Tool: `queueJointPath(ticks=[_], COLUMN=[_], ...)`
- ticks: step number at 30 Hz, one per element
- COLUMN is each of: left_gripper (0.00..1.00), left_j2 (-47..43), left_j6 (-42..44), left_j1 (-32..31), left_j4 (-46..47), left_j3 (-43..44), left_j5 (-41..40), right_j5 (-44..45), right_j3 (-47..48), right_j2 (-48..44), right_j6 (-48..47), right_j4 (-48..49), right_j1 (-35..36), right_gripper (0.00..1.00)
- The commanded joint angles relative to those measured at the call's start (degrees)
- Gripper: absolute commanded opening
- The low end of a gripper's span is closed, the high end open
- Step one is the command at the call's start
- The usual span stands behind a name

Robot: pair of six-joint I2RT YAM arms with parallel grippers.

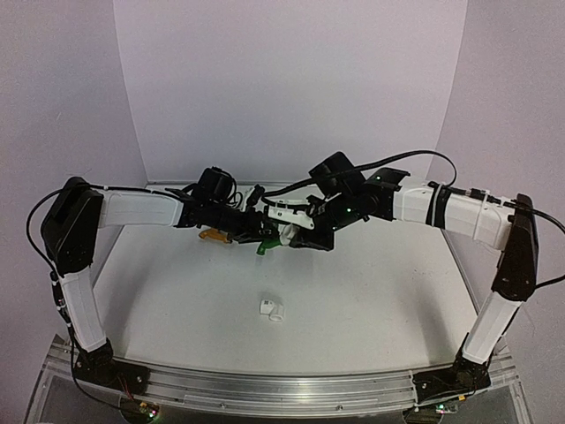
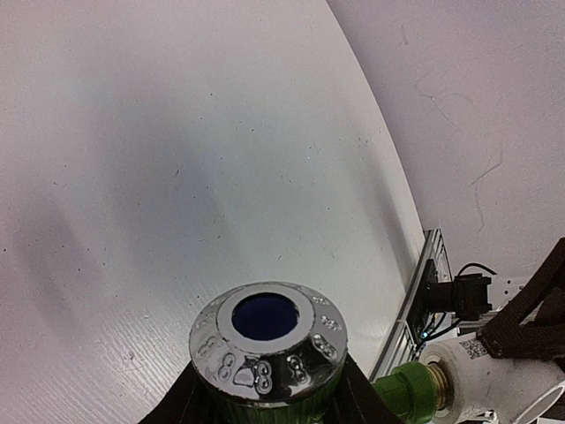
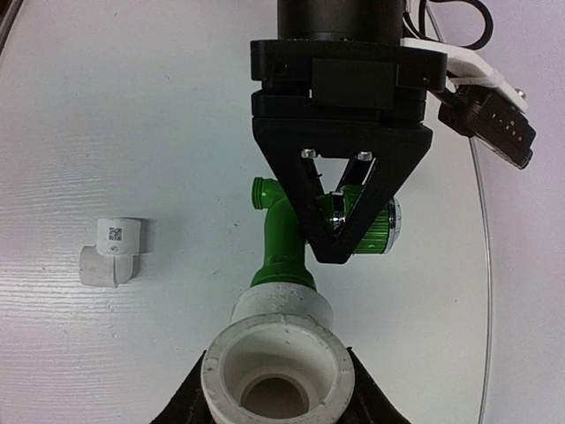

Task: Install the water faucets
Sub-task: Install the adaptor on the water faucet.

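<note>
The green faucet (image 1: 263,248) hangs between both grippers above the table's middle. My left gripper (image 1: 253,231) is shut on its chrome-capped green knob (image 2: 267,340); its black fingers (image 3: 340,231) show clamped on the knob in the right wrist view. My right gripper (image 3: 278,393) is shut on a white pipe fitting (image 3: 278,362). The faucet's body (image 3: 284,252) enters that fitting, and its brass thread (image 2: 439,386) shows at the joint. The orange-yellow faucet (image 1: 212,235) lies on the table under the left arm, partly hidden.
A loose white elbow fitting (image 1: 272,309) lies on the table in front of the grippers, and it shows at the left of the right wrist view (image 3: 110,252). The metal rail (image 1: 282,389) runs along the near edge.
</note>
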Motion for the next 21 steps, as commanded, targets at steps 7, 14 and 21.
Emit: queueJointPath(ticks=[7, 14, 21], left_gripper=[0.0, 0.0, 0.0], left_j2=[-5.41, -6.28, -6.69], left_j6=[-1.38, -4.08, -6.89], left_j1=[-2.04, -2.05, -2.04], left_j4=[11.49, 16.6, 22.21], left_j3=[0.44, -1.07, -2.15], left_j5=[5.41, 2.87, 1.83], right_j5=[-0.35, 1.02, 5.41], right_j3=[2.11, 1.12, -0.49], right_j2=[2.24, 3.21, 3.62], right_j6=[6.15, 16.13, 25.55], right_j4=[5.67, 11.17, 16.49], right_j1=[-0.2, -0.22, -0.11], right_gripper=[0.0, 0.0, 0.0])
